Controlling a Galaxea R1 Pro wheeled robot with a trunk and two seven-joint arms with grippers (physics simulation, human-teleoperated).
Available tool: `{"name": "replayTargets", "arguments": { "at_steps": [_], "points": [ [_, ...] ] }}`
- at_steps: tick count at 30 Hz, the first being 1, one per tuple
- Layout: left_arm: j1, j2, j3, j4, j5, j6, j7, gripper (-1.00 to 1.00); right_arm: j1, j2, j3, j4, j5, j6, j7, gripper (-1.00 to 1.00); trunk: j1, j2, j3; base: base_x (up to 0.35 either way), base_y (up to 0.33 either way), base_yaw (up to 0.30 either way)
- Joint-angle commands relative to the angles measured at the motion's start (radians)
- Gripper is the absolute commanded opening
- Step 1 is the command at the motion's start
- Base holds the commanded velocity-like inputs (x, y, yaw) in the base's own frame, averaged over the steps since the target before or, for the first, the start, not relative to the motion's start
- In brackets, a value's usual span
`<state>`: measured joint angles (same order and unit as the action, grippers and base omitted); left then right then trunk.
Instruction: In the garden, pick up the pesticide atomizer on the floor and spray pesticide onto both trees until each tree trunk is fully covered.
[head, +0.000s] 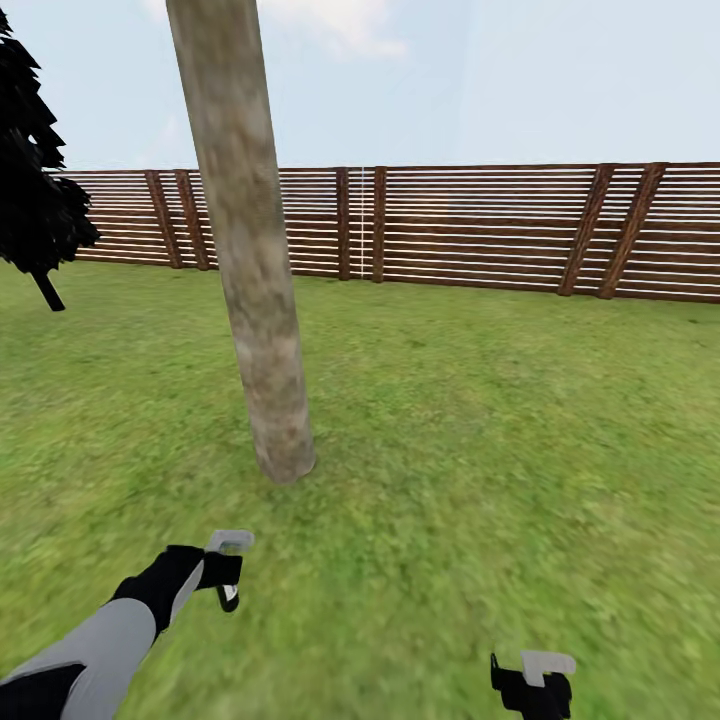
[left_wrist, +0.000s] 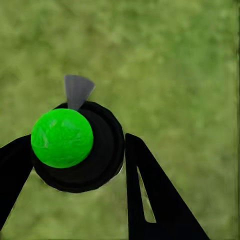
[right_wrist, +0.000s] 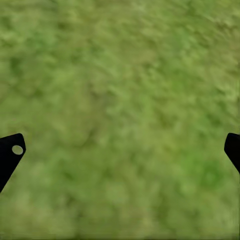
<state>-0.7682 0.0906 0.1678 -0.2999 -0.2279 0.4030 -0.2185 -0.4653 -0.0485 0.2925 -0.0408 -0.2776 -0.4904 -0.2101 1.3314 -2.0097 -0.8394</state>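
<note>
Ahead, the tree trunk (head: 250, 250) leans slightly left upward; left gripper (left_wrist: 75, 150) clasps the atomizer (left_wrist: 75, 145), right gripper (right_wrist: 120, 150) spread wide.

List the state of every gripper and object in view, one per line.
left gripper: shut on the atomizer, above grass
atomizer: held between the fingers, black round body with a green top
right gripper: open, nothing between its fingers
tree trunk: standing, slightly leaning, ahead of the left gripper
fence: standing behind the lawn

Head camera looks forward-down across green grass lawn (head: 480, 430) toward brown slatted wooden fence (head: 480, 225); both wrist cameras face straight down, close over the same lawn.
</note>
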Motion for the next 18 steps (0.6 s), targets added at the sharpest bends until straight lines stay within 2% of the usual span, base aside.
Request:
{"name": "replayTargets", "arguments": {
  "at_steps": [1,3,7,10,14,18],
  "points": [
    [-0.003,-0.003,0.007,-0.011,-0.011,0.006,-0.010,-1.00,0.002,0.000,0.009,0.000,-0.007,-0.002,-0.003,1.00,0.000,0.000,-0.001,0.276,0.000,0.000],
    [-0.009,-0.004,0.006,-0.020,-0.010,0.014,-0.011,-1.00,0.003,0.000,0.008,-0.001,-0.008,-0.002,-0.003,1.00,0.000,0.000,-0.001,0.314,0.000,0.000],
    [-0.003,-0.005,0.007,-0.109,-0.011,0.116,-0.010,-1.00,0.004,0.001,0.010,-0.001,-0.007,-0.002,-0.003,1.00,0.000,0.000,-0.001,0.327,-0.036,0.000],
    [0.000,-0.004,0.005,-0.149,-0.015,0.132,-0.009,-1.00,0.004,0.000,0.010,-0.001,-0.006,-0.002,-0.003,1.00,0.000,0.000,-0.001,0.287,-0.136,0.000],
    [-0.002,-0.003,0.004,-0.161,-0.019,0.135,-0.009,-1.00,0.004,0.001,0.010,-0.001,-0.007,-0.002,-0.003,1.00,0.000,0.000,-0.001,0.238,-0.178,0.000],
    [-0.007,0.003,0.008,-0.164,-0.019,0.135,-0.008,-1.00,0.004,0.001,0.010,-0.001,-0.007,-0.002,-0.003,1.00,0.000,0.000,-0.001,0.080,-0.244,0.000]
  ]
}}
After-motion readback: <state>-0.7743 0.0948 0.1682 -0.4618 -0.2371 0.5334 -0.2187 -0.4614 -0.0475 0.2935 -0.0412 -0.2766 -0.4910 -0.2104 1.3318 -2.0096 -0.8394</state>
